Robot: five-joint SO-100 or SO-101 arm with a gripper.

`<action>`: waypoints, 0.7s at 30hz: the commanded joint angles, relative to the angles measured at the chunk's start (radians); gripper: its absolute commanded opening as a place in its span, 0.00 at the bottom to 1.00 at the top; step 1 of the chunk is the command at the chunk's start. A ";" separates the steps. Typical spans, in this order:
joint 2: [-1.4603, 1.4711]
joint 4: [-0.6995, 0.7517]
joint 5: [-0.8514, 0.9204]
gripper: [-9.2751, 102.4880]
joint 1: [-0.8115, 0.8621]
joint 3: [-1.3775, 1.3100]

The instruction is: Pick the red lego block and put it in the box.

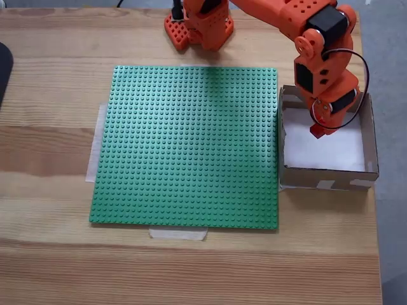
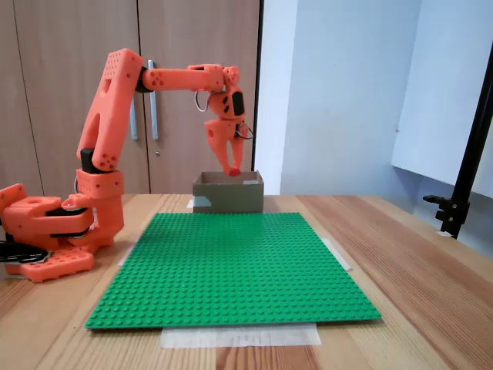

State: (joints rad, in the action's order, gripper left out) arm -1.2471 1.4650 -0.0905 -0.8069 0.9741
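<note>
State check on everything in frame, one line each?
end effector: above the box, pointing down; shut on the red block.
box: upright, open top; visible white floor bare.
green baseplate: flat on the table, taped at its edges, nothing on it.
red lego block: held between the fingertips.

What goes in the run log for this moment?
gripper: above box, pointing down | red block: in the fingertips | baseplate: bare | grip state: shut on the block
</note>
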 commanded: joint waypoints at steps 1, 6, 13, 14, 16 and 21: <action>0.000 0.000 -0.009 0.08 -0.009 -0.043; 0.012 -0.002 -0.009 0.08 -0.015 -0.046; 0.012 0.002 -0.006 0.08 -0.021 -0.049; 0.012 0.002 -0.005 0.08 -0.023 -0.049; 0.012 0.003 -0.003 0.08 -0.025 -0.049; 0.012 0.005 -0.005 0.10 -0.028 -0.048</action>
State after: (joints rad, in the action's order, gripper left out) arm -1.2226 1.4650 -0.0905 -0.8268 0.9741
